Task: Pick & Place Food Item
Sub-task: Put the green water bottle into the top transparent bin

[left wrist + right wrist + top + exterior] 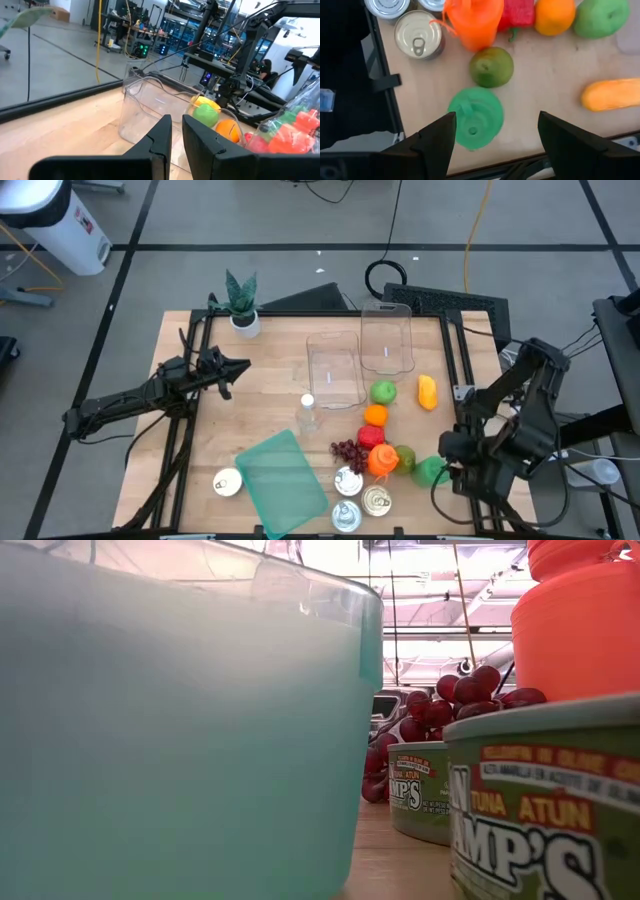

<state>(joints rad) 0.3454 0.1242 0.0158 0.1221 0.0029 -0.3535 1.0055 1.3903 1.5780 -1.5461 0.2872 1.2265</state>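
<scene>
Food items lie in a cluster on the table's right half: a green apple (383,392), a long yellow-orange fruit (427,391), an orange (375,415), a red pepper (371,435), grapes (346,450), a dull green fruit (491,66) and a round green cup-like thing (476,117). My right gripper (496,120) is open and hangs above the green cup-like thing, touching nothing; it also shows in the high view (445,460). My left gripper (235,367) is shut and empty over the table's far left, pointing toward the clear containers (150,107).
Two clear containers (336,370) (387,338) stand at the far middle. There are also a teal bin (283,480), an orange cup (382,459), several tuna cans (377,500), a lone can (228,482), a small bottle (307,412) and a potted plant (241,305) at the far left.
</scene>
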